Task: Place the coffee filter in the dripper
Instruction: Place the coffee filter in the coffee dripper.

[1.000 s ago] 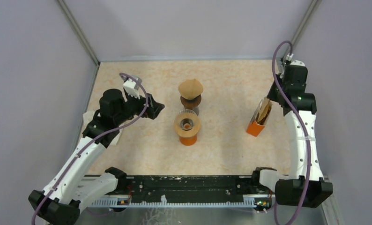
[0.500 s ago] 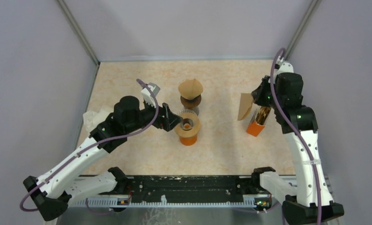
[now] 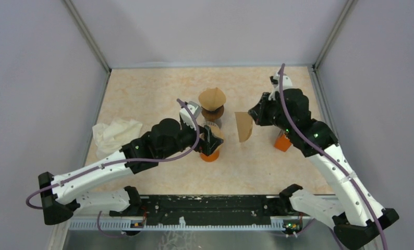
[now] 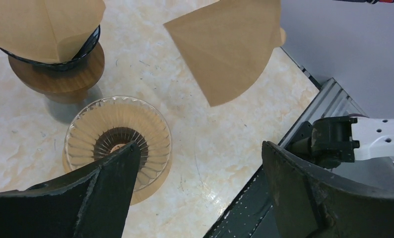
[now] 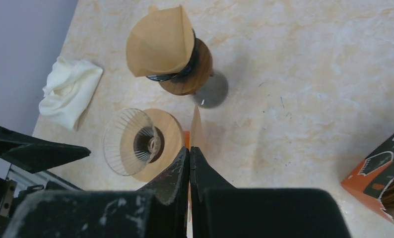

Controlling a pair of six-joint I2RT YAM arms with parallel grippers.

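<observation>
filter [image 4: 229, 44]: plain tan
dripper [image 5: 128, 141]: clear, ribbed; light wood collar
cloth [image 5: 68, 91]: cream white
box [image 5: 378, 173]: orange and black
table [image 5: 294, 89]: beige, marbled with pale veins

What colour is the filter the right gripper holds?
Light brown; the filter shows best in the left wrist view.

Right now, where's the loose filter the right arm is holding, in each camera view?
Top external: the filter hangs right of centre, at the tip of the right arm.
Left wrist: top middle, a flat fan shape.
Right wrist: centre, edge-on, a thin sliver pinched in the right gripper.
Shared landmark: the wooden stand with another filter sitting in it.
</observation>
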